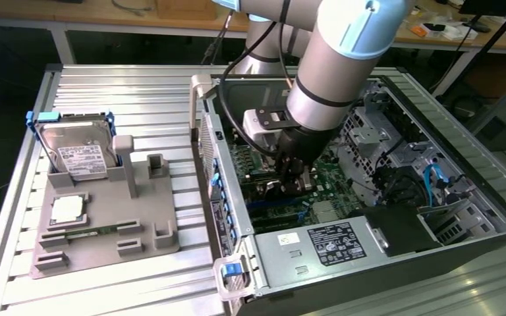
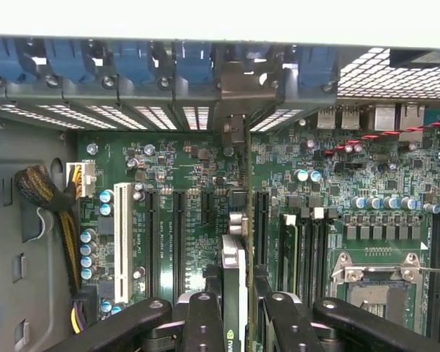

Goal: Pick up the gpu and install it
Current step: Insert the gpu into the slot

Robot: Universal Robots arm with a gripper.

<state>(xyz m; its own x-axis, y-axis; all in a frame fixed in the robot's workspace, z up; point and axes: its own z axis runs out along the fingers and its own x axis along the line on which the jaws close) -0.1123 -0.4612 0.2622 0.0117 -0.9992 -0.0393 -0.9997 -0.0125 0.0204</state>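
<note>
The gripper (image 2: 238,312) pinches the gpu (image 2: 235,271) edge-on between its fingers (image 2: 204,323), down inside the open computer case (image 1: 235,263) over the green motherboard (image 2: 183,169) (bracket toward the rear slots).

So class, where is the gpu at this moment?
The gpu stands edge-on between the claw's fingers, over the motherboard's expansion slots inside the open computer case, its metal bracket at the case's rear slot openings.

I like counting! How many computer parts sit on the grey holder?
3: hard drive standing at the far end, square chip in the middle, green memory stick nearest the camera. Others may be hidden.
</note>
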